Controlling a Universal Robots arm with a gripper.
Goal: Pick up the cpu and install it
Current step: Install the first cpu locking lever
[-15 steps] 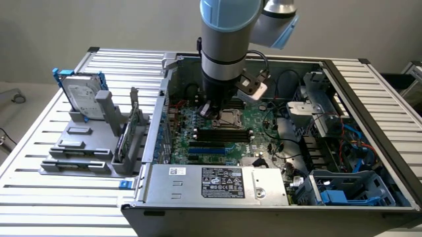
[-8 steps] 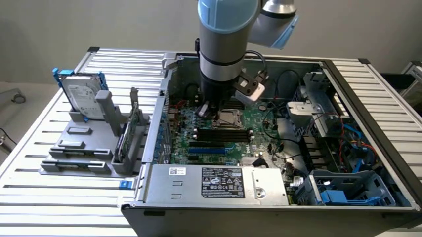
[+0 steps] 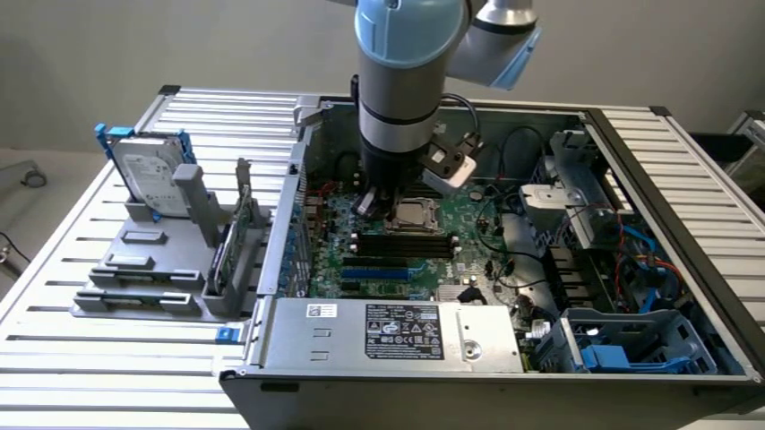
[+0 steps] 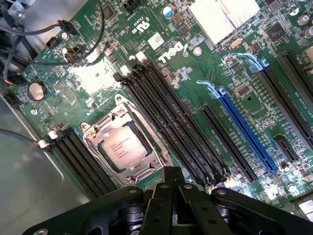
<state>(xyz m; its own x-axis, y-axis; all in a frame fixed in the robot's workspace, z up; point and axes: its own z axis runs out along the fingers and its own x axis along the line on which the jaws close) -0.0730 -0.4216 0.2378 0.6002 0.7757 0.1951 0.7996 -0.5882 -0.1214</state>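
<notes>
**Silver chip seated in the socket, arm above it**

Silver-grey and square, the cpu (image 4: pixel 122 148) lies flat inside the metal-framed socket (image 4: pixel 93 131) on the green motherboard (image 4: pixel 205 78). In the wrist view it sits in the lower left of the frame, turned so its edges run diagonally, parallel to the black memory slots (image 4: pixel 171 117) beside it. Being square, it has no clear long axis; its printed top faces up. In the exterior view the same chip (image 3: pixel 417 213) shows as a small pale square at the centre of the frame, just beside the arm's lower end.

The gripper (image 4: pixel 168 188) appears in the wrist view as black links and fingers at the bottom edge, drawn close together with nothing between them. It stands apart from the cpu, just beyond the socket's near corner. In the exterior view the gripper (image 3: pixel 373 202) hangs inside the case, but whether it touches the board cannot be told.

The wrist view gives the board's detail: a blue slot (image 4: pixel 244 127), a heatsink (image 4: pixel 222 17) at the top, a coin battery (image 4: pixel 36 90) on the left. The exterior view gives the surroundings: the open case (image 3: pixel 669 179) holds the board, cables and a blue bracket (image 3: pixel 604 354) at lower right. On the slatted table (image 3: pixel 72 358), at the frame's left, a grey rack (image 3: pixel 150 269) holds a hard drive (image 3: pixel 150 175) upright.
</notes>
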